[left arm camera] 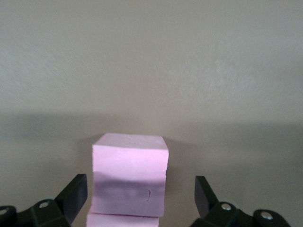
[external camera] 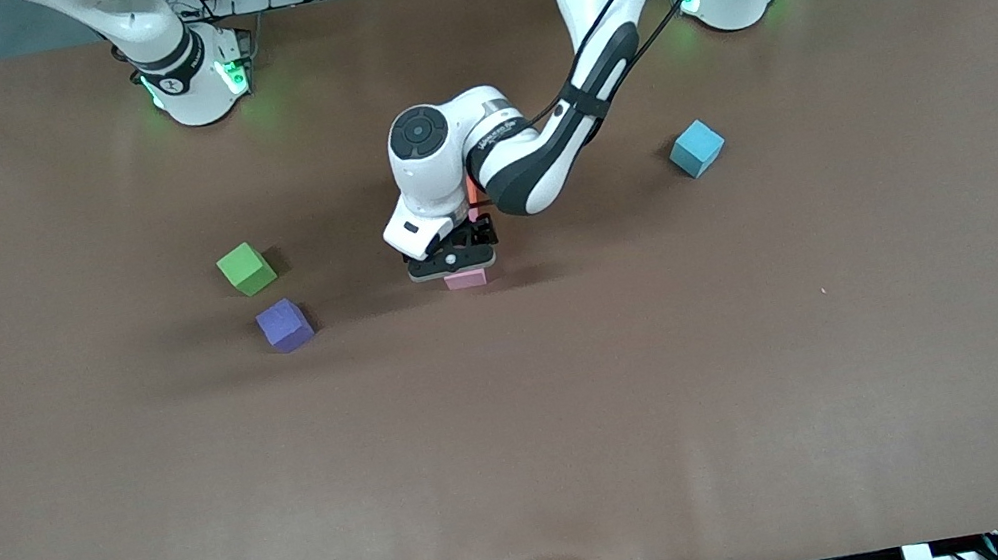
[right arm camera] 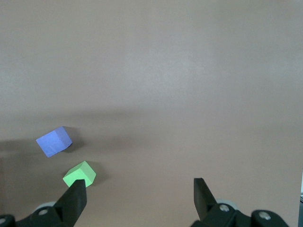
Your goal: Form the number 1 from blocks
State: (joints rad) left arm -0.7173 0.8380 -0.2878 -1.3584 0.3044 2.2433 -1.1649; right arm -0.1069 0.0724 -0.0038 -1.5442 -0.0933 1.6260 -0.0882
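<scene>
One cube [external camera: 246,268] sits just farther from the front camera than another [external camera: 283,324]; a third [external camera: 696,148] lies toward the left arm's end of the table [external camera: 525,438].

Green cube [external camera: 246,268] toward the right arm's end, light blue cube [external camera: 696,148] toward the left's.

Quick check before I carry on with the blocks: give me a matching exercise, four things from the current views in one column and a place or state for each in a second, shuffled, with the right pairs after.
Things:
1. left gripper
2. purple block
3. light blue cube
4. right gripper

Places or states:
A. alone, toward the left arm's end of the table
B. open, up over the table near the right arm's end, waiting
C. open, fingers apart from a pink block on each side
D. just nearer the front camera than the green cube

Pairs: 1-C, 2-D, 3-A, 4-B
</scene>
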